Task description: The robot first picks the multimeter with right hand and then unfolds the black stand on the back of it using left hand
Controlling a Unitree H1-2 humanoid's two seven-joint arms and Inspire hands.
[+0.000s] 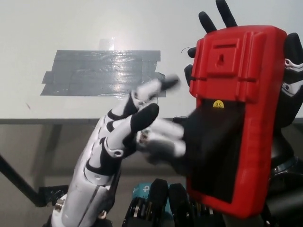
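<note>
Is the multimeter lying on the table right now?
No, the multimeter is held up in the right hand, back facing the camera, off the table.

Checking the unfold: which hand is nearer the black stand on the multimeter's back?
Left. The white left hand reaches its fingers onto the black stand; the black right hand grips the red multimeter from behind.

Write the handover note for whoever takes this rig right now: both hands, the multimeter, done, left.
Right hand: shut on the multimeter, held up off the table, red back facing the camera.
Left hand: raised beside the multimeter, fingers reaching onto its dark lower back panel; motion blur hides the contact.
Black stand: blurred, partly out from the back.
Done: pickup.
Left: confirm the stand is fully unfolded, then withdraw the left hand.
Grey tape patch lies on the table.
</note>
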